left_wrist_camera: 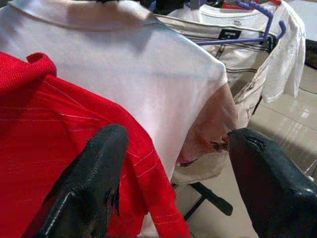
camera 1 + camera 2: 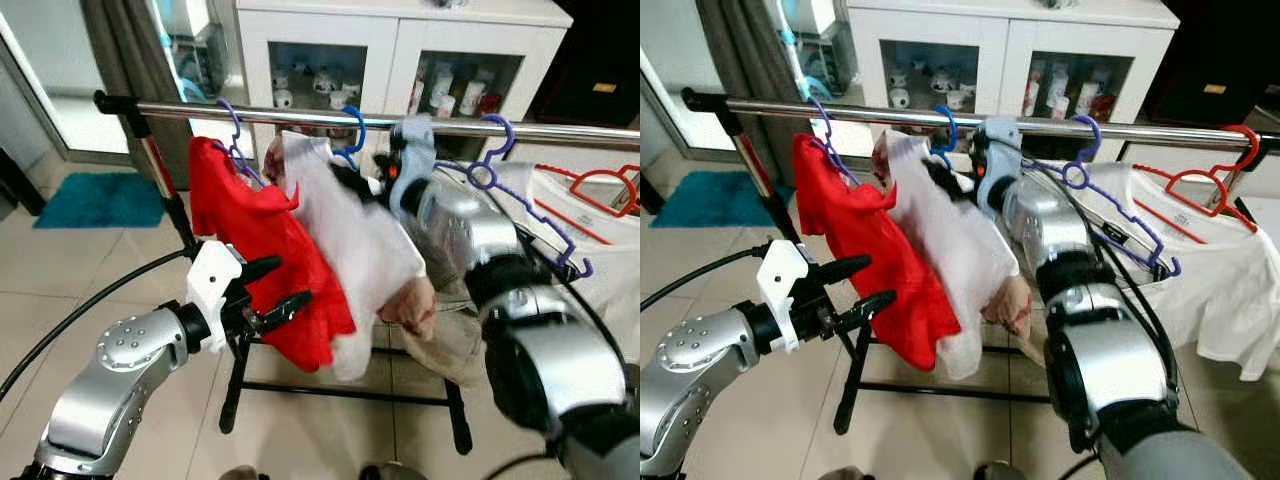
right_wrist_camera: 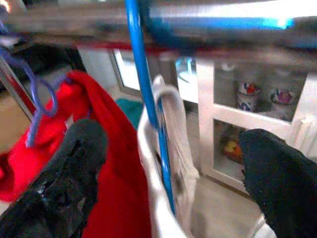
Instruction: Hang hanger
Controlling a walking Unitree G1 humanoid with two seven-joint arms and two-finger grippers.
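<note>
**Blue hanger on rail, snag risk on pull-back**

Blue hanger (image 2: 352, 135) hooked over the metal rail (image 2: 300, 116), carrying the white shirt (image 2: 345, 235), just beside the red shirt (image 2: 265, 255) on its purple hanger (image 2: 233, 135). Right gripper (image 3: 163, 163) up at the rail, fingers spread, blue wire between them, not pinched. Left gripper (image 2: 268, 290) released, near the red hem. Risks, as I judge: a finger catching wire or collar on withdrawal, lifting the hook off; the left fingers dragging red cloth.

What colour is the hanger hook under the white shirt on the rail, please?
Blue; the hanger hook shows best in the right wrist view.
</note>
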